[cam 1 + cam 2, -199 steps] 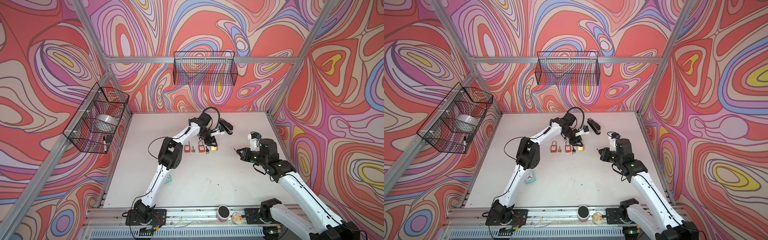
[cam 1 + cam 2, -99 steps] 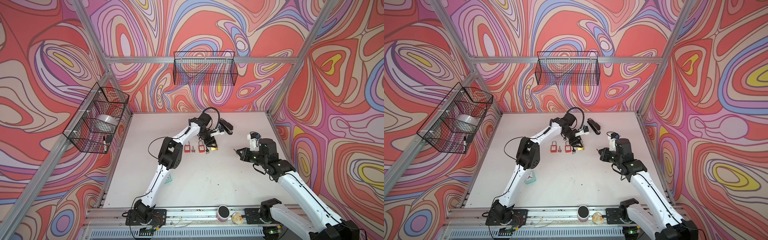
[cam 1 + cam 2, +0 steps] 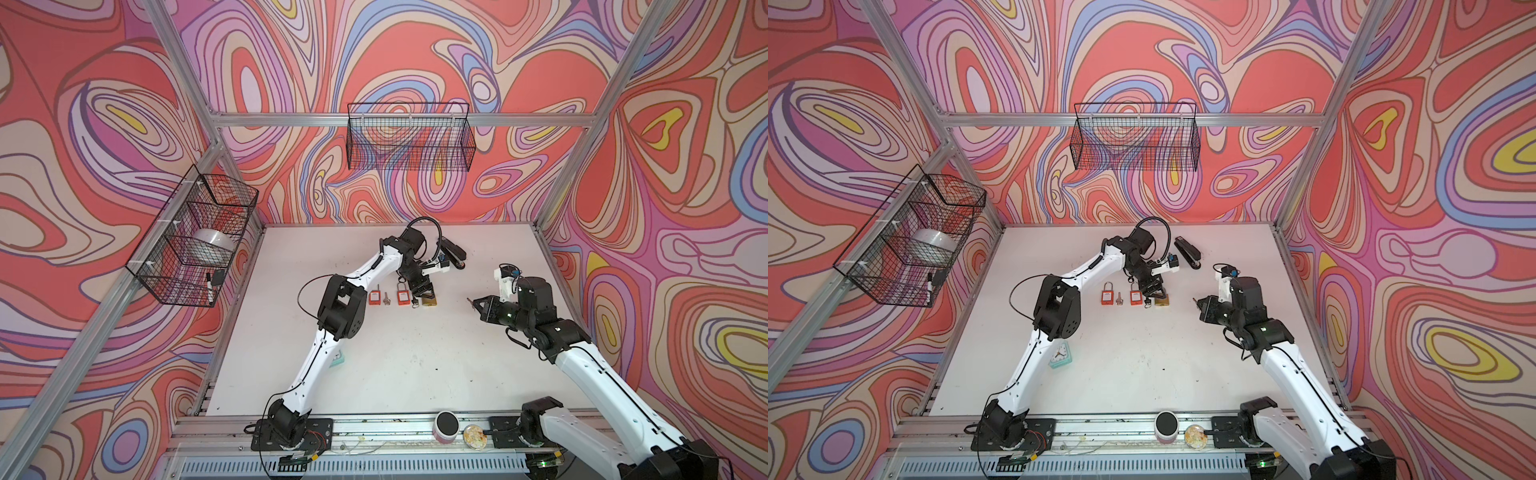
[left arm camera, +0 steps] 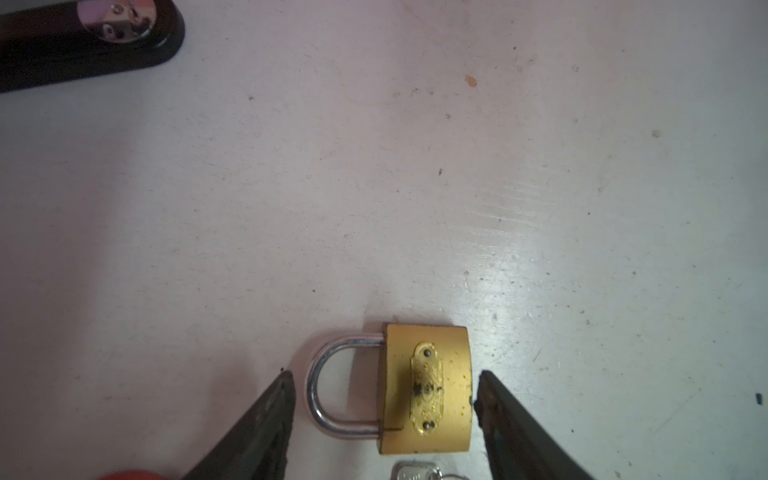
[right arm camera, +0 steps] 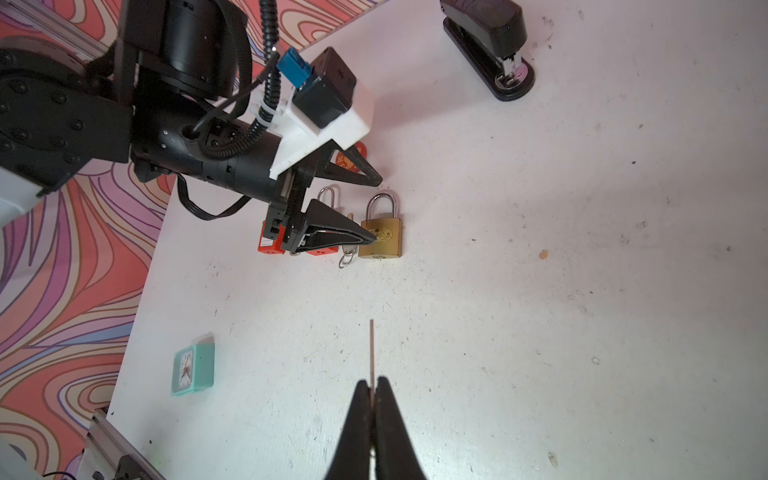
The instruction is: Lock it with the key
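A teal clock (image 3: 1060, 354) stands on the white table (image 3: 395, 374), near and left. Farther back a row runs rightward: a red padlock (image 3: 375, 297), a loose key (image 3: 386, 298), a second red padlock (image 3: 402, 296), a ringed key (image 5: 347, 255) and the brass padlock (image 4: 428, 388) lying flat. The left claw (image 4: 384, 376) hangs over the brass padlock, spread wide to either side, not gripping. A black stapler (image 3: 454, 257) lies beyond. Well apart on the right, the right claw (image 5: 372, 382) pinches the key (image 5: 372, 349), blade pointing left
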Tool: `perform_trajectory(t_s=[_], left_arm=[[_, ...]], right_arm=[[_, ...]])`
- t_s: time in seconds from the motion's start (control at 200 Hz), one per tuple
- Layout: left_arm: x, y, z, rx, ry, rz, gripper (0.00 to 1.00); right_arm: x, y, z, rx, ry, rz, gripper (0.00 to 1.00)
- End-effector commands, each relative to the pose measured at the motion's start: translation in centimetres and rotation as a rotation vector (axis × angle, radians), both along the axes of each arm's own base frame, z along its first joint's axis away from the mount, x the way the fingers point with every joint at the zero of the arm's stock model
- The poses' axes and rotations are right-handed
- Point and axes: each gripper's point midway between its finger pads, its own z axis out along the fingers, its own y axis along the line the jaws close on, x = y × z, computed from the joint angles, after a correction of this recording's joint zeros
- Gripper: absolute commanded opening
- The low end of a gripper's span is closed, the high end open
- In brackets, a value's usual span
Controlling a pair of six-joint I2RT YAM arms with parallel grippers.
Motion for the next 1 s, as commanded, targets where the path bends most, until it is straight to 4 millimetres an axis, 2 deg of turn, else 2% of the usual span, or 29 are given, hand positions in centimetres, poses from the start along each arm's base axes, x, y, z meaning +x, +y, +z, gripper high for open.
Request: perform_trajectory(t_s=[0.0,0.17,0.356,0.501,0.591,0.736,0.886,0.996], left_arm=[[-0.2,-0.2,-0.9,0.006,0.019,0.000,0.70],[0.9,-1.4,2.6,-0.088,-0.049,0.028,0.71],[3.0,-1.6,8.4,-0.200,-0.185,0.146,0.72],[2.5,0.2,11.6,-0.242,-0.172,0.237,0.72],[1.1,1.5,13.0,-0.254,-0.162,0.271,0.72],[-2.8,3.4,13.4,-0.288,-0.133,0.278,0.73],[-4.8,5.0,13.1,-0.344,-0.091,0.394,0.72],[-6.3,6.0,12.0,-0.365,-0.057,0.451,0.71]], right_arm=[[-0.1,0.0,0.5,0.001,-0.014,0.006,0.00],[0.2,0.4,-0.5,0.047,0.013,-0.007,0.00],[1.3,0.9,-2.3,0.154,0.046,-0.071,0.00],[2.7,1.8,-4.1,0.272,0.072,-0.107,0.00],[3.7,2.0,-4.9,0.306,0.078,-0.123,0.00],[5.1,2.3,-6.5,0.350,0.102,-0.160,0.00],[6.4,2.2,-8.4,0.411,0.129,-0.234,0.00],[7.3,2.3,-9.5,0.439,0.137,-0.264,0.00]])
